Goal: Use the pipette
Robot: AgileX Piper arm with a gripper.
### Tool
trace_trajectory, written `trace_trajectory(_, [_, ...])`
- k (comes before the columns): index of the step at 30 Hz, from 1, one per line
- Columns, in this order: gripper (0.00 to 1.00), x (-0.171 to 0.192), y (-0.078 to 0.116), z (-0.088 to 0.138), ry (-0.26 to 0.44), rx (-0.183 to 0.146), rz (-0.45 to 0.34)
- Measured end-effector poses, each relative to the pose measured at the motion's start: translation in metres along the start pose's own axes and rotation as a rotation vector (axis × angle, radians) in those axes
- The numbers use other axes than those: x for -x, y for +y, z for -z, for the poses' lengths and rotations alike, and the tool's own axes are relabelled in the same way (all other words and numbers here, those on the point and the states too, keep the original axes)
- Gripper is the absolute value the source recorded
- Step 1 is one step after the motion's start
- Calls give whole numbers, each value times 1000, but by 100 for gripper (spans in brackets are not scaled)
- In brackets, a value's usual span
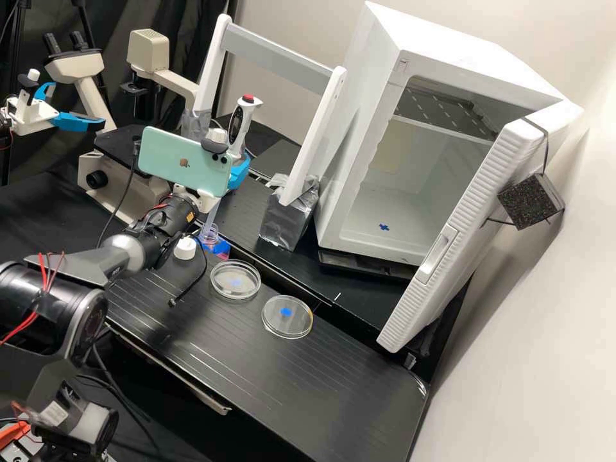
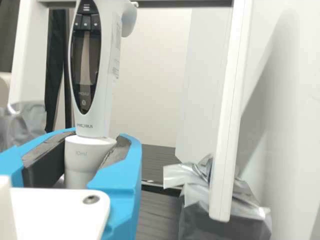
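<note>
Pipette (image 1: 241,125) body, pale grey and nearly upright, has a broad dark oval panel holding a narrow display and a row of three small keys, a hooked finger rest, a white lower collar and a red top button. The gripper (image 1: 237,172) is clamped on this collar, one blue finger pressing each side. Below it, the pale shaft slants down to a bottle's (image 1: 219,249) mouth, by the far edge of the tabletop (image 1: 353,382); whether its end is inside, I cannot tell.

A white cabinet (image 1: 359,151), the largest thing behind, stands beyond that edge, its door (image 1: 436,250) swung open toward the tabletop's right end. A beige microscope (image 1: 128,192) stands past the left end. Between cabinet and pipette rises a white frame (image 1: 276,54) on silver-wrapped feet, the nearer foot (image 1: 289,215) close to the gripper's right, with a gap between them.

Two round clear dishes (image 1: 235,280) lie near the far edge, right of the bottle and apart from each other; ribbed black surface runs from them to the near edge and right corners. A white cap (image 1: 185,248) sits just left of the bottle.
</note>
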Motion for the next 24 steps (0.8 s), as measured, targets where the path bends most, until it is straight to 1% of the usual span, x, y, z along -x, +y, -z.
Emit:
trace_trajectory(4, [0, 4, -6, -6, -1, 1, -13])
trace_trajectory(8, [0, 8, -16, -8, 21, 1, -24])
trace_trajectory(9, [0, 9, -19, -9, 27, 10, -25])
trace_trajectory(12, [0, 9, -26, -11, 27, 20, -42])
trace_trajectory(17, [0, 9, -36, -19, -1, 4, -59])
trace_trajectory(24, [0, 10, -47, -29, -41, 0, -48])
